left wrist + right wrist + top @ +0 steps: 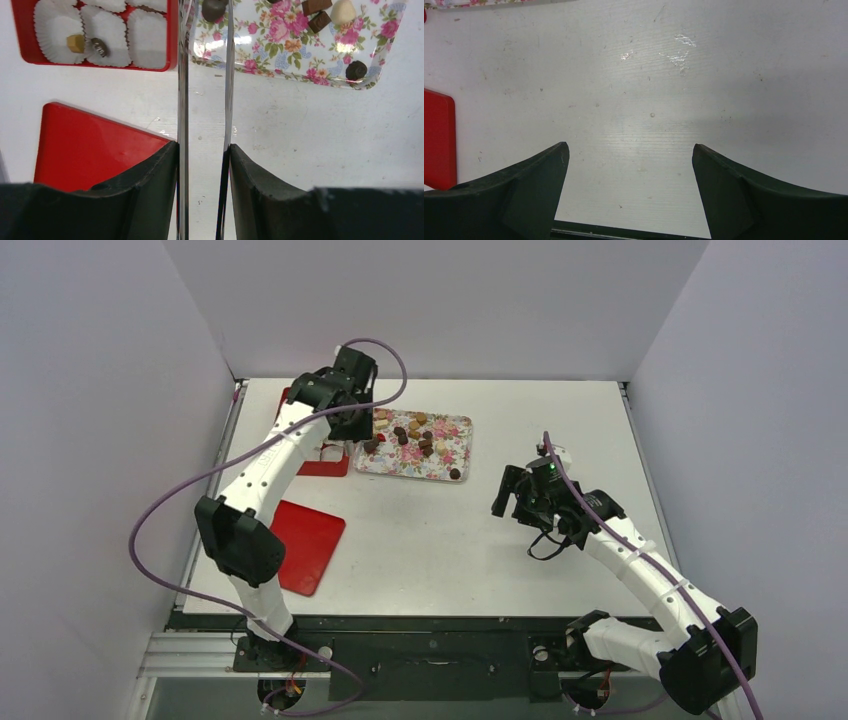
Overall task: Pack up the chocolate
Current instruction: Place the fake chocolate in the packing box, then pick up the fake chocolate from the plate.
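Note:
Several pieces of chocolate [412, 432] lie on a flower-print tray [462, 430] at the back of the table. My left gripper [204, 147] holds a pair of metal tongs [183, 100]. The tongs' tips are apart, and a dark round chocolate [214, 9] lies at the tray's [280, 60] left edge. Beside it stands a red box [172, 45] lined with white paper cups. Two neighbouring cups hold a tan cube [76, 43] and a dark striped piece [99, 47]. My right gripper [630, 150] is open above bare table, with nothing between its fingers.
A flat red lid [305, 540] lies near the left arm, also seen in the left wrist view as the lid [90, 145]. The red box [325, 462] sits left of the tray. White walls enclose the table on three sides.

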You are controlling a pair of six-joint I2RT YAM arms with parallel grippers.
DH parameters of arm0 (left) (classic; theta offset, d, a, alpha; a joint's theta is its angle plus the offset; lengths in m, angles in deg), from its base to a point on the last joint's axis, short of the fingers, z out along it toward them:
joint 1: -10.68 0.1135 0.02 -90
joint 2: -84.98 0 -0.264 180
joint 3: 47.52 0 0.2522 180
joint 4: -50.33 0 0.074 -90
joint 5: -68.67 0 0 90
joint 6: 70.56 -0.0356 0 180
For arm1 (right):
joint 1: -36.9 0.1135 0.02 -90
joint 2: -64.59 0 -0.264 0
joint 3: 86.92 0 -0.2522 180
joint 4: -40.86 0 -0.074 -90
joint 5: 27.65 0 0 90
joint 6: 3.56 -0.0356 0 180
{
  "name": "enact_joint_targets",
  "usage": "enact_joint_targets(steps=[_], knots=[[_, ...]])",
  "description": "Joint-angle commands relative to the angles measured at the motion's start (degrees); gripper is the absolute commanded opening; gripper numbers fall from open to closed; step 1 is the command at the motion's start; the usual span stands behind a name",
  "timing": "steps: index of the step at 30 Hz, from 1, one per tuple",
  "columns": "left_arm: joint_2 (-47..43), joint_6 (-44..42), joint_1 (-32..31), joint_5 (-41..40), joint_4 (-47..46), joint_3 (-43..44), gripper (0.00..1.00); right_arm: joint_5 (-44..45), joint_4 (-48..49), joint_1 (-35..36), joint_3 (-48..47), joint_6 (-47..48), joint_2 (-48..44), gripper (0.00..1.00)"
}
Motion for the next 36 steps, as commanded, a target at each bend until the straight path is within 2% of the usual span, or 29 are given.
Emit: enact_joint_targets(steps=[1,10,23,36], knots=[[2.58,1.35,-2.17,-0.28,-1.46,1.85,0.37,1.8,0.49,-0.38,-2.21,0.15,-0.26,0.89],[6.11,0.95,-2.58,-0.71,-3.41,-1.13,0.38,2.28,1.42,-0.39,-1.24,-0.59,-0.69,0.89],[6.4,0.88,-2.67,-2.34,-5.68,-6.04,0.4,2.32,1.98,-0.45,-0.25,-0.53,-0.19,0.89],[9.47,0.1,-2.58,-2.65,-6.67,-5.4,0.4,2.61,2.05,-0.45,0.13,-0.76,-0.4,0.89]])
